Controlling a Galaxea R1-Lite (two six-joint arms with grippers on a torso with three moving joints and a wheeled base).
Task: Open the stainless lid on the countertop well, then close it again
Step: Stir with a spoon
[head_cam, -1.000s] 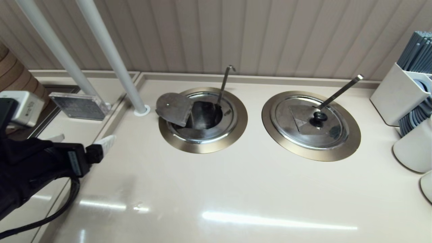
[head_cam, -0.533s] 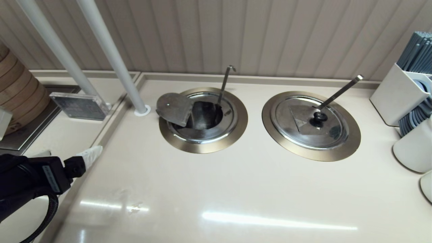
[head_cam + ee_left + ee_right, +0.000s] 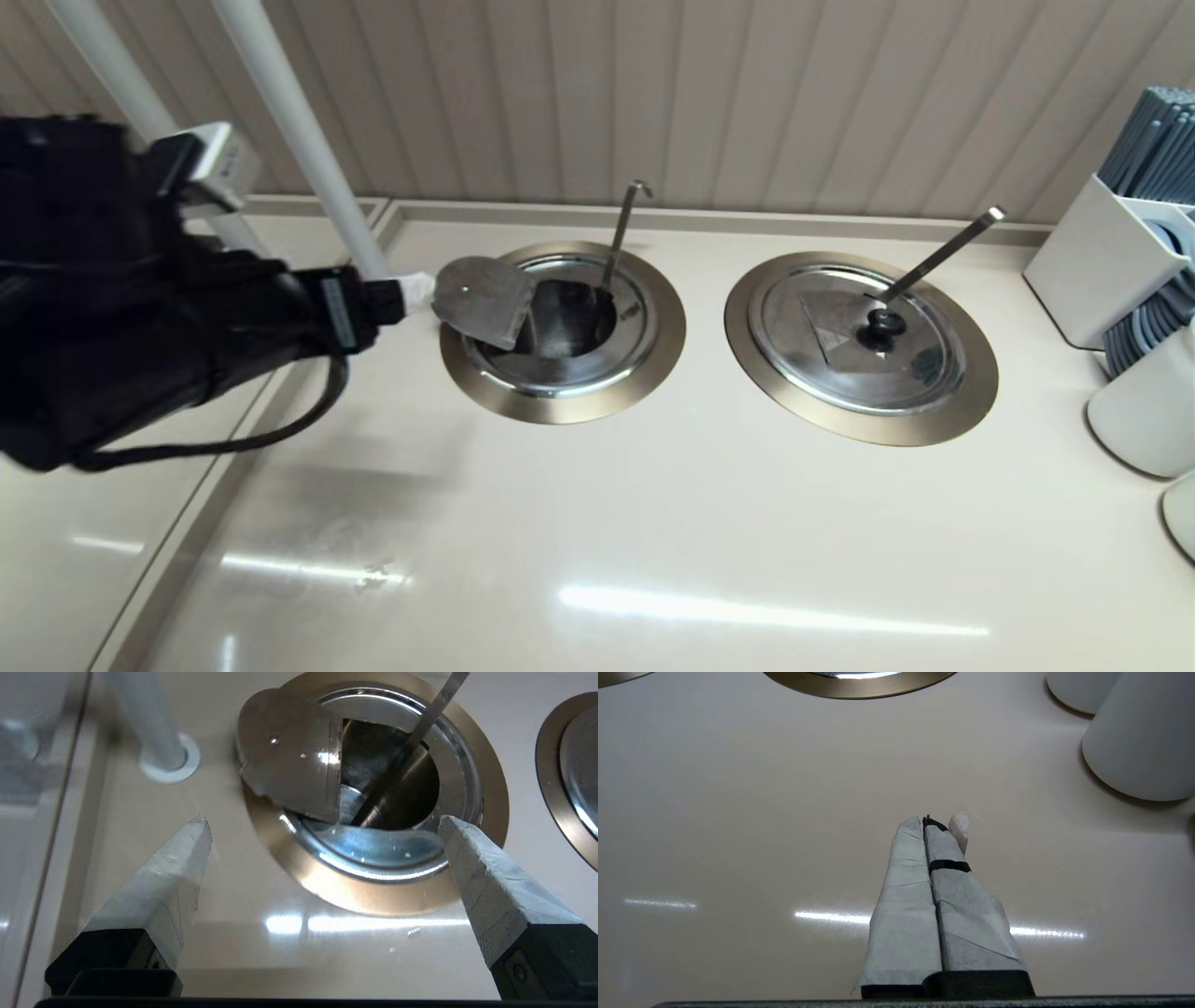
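Note:
The countertop well (image 3: 560, 406) with its bronze-grey rim sits left of centre, and a thin hook-ended ladle handle (image 3: 621, 224) stands in it. Its stainless lid (image 3: 481, 301) is tipped up at the well's left side with the underside showing, leaving the dark basin (image 3: 397, 779) uncovered; the knob is hidden. My left gripper (image 3: 415, 285) hovers just left of the raised lid (image 3: 289, 756), open and empty, with its fingers (image 3: 177, 868) spread wide before the rim (image 3: 373, 896). My right gripper (image 3: 931, 821) is shut and empty, low over bare counter.
A second well on the right keeps its closed lid (image 3: 859, 341) with a black knob (image 3: 884, 322) and a flat square-ended ladle handle (image 3: 943, 247). A white pole (image 3: 308, 159) rises behind my left arm. A white utensil holder (image 3: 1111, 261) and white cups (image 3: 1144, 411) stand far right.
My left arm has swung from the counter's lower left edge up and right, so its fingertip now sits beside the raised lid. The lid and ladles have not moved.

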